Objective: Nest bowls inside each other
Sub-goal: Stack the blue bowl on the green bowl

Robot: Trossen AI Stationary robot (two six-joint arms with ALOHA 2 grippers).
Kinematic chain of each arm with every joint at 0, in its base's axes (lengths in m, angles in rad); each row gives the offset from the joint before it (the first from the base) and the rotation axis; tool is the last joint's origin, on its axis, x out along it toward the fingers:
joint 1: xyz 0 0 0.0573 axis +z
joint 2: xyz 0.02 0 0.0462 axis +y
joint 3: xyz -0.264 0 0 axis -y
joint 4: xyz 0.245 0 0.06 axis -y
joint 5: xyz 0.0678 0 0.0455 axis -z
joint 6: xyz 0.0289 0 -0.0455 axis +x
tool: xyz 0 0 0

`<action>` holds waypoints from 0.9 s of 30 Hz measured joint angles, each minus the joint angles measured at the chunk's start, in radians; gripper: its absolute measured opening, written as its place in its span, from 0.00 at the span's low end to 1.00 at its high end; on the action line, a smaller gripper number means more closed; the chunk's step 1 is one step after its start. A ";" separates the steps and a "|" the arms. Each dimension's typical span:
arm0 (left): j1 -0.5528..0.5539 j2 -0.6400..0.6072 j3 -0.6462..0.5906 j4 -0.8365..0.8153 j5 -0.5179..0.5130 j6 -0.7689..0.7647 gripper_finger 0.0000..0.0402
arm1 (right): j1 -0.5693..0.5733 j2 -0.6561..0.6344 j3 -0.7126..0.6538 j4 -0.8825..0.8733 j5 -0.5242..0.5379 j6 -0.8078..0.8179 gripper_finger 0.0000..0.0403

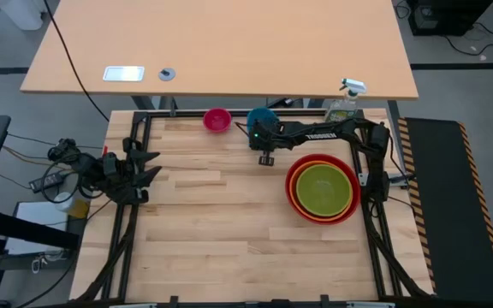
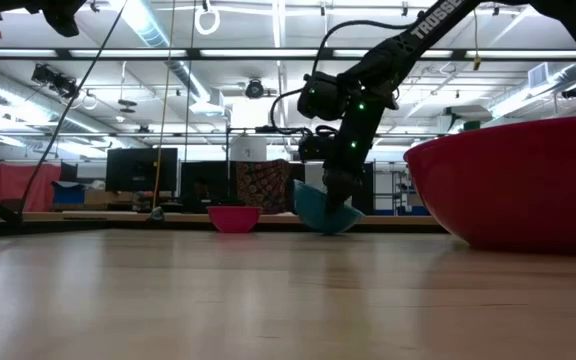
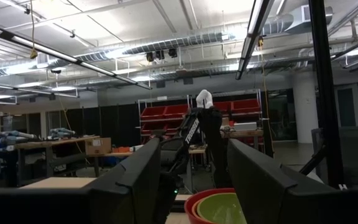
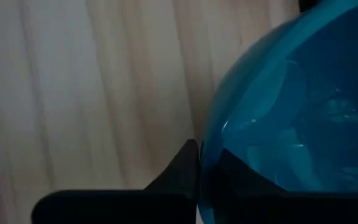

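The blue bowl (image 1: 262, 116) sits near the table's far edge, tilted in the low view (image 2: 326, 212), with my right gripper (image 1: 259, 128) shut on its rim. The small pink bowl (image 1: 216, 120) stands on its base just left of it. At the right, the red bowl (image 1: 294, 192) rests on the table and holds the orange bowl (image 1: 301, 171) and the lime green bowl (image 1: 323, 190) nested inside it. My left gripper (image 1: 148, 162) waits open at the table's left edge, holding nothing. My right gripper pinches the blue bowl's rim (image 4: 205, 158) on its near side. One finger (image 4: 179, 171) is outside the wall and the other shows darkly through the wall from inside. The fingers slant down from the near right. The bowl is tilted, its underside (image 2: 328, 228) low at the tabletop.
A green spray bottle (image 1: 345, 103) stands at the far right corner, behind the right arm. A large tan table (image 1: 229, 51) lies beyond the far edge. Bare wood (image 1: 221, 222) spreads across the table's middle and near side.
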 joint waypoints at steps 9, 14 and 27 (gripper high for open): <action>0.000 0.000 0.000 0.000 0.000 -0.002 0.47 | 0.085 -0.051 -0.005 -0.086 0.052 0.021 0.08; 0.000 0.000 0.000 0.000 0.000 -0.002 0.47 | 0.154 -0.133 -0.005 -0.193 0.079 0.114 0.05; 0.000 0.000 0.000 0.000 0.000 -0.010 0.47 | 0.420 -0.419 -0.005 -0.404 0.270 0.397 0.07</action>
